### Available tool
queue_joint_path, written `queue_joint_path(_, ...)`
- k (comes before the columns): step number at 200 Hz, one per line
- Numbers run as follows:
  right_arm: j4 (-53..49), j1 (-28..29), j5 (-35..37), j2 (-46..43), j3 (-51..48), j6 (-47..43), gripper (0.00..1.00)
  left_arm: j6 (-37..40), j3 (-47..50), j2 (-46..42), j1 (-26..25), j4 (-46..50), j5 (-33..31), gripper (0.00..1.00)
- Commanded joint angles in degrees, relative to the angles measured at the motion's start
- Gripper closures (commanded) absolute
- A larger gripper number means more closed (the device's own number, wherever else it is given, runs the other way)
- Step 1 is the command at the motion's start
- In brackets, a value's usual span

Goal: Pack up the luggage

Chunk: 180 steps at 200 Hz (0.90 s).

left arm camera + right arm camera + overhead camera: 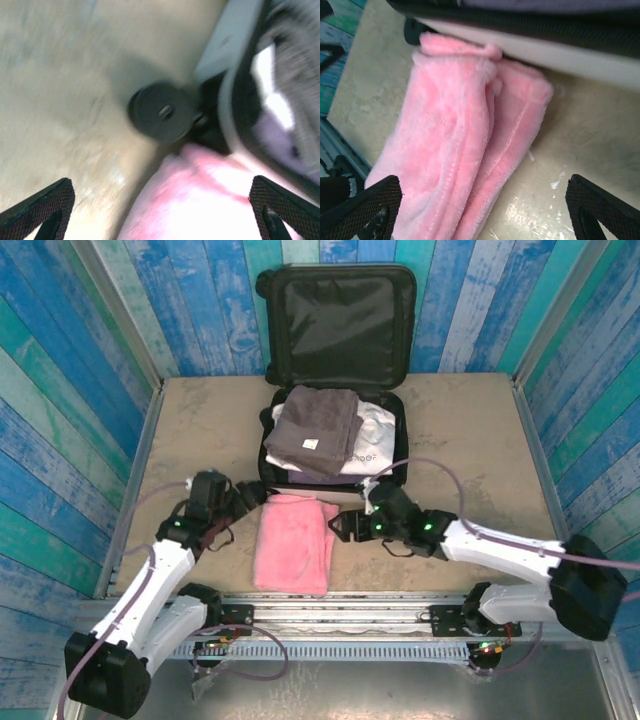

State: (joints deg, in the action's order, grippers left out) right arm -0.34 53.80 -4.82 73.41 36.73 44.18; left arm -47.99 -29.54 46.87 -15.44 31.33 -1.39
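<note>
A: The left end effector (161, 180) and right end effector (484, 177) both gape empty, flanking the pink towel (293, 550) against the open luggage (402, 430) mid-counter (460, 440).

B: Pinch opposite edges, lift level, and lay it on the grey towel (318, 430).

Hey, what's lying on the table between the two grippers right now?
A folded pink towel lies between the left gripper and the right gripper, as the top view shows.
</note>
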Motion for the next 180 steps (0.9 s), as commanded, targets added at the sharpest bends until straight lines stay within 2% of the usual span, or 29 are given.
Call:
queue_joint_path(1, 8.7, 2.2, 3.0, 6.0, -0.6, 7.0, 0.11, -5.3, 1.7, -2.4, 0.0, -1.1, 3.4, 0.06)
queue_joint_path(44, 14.2, 5.3, 3.0, 19.7, 2.9, 11.6, 0.09, -4.4, 5.7, 3.0, 0.0, -5.7, 9.5, 0.07)
queue_joint_path(87, 16.2, 7.5, 2.7, 30.8, 7.8, 14.5, 0.11, -5.1, 9.8, 6.0, -0.3, -9.8, 12.7, 0.06)
queue_joint_path(110, 17.0, 8.1, 2.6, 34.8, 9.2, 15.3, 0.14, -6.6, 12.0, 8.8, -3.1, -12.8, 13.8, 0.05)
queue_joint_path(132, 16.2, 8.4, 3.4, 36.2, 9.5, 14.9, 0.22, -9.2, 14.4, 12.0, -6.6, -17.1, 15.0, 0.0)
queue_joint_path(142, 15.1, 8.4, 3.7, 36.2, 9.8, 13.8, 0.29, -10.3, 15.6, 12.9, -7.1, -19.4, 16.1, 0.06)
queue_joint_path(161, 12.2, 8.4, 4.2, 35.6, 11.1, 10.7, 0.49, -11.3, 17.1, 13.1, -7.5, -22.1, 17.3, 0.21)
queue_joint_path(180, 12.0, 8.5, 3.8, 34.0, 11.8, 7.6, 0.68, -12.1, 17.3, 9.5, -8.0, -23.9, 18.9, 0.43)
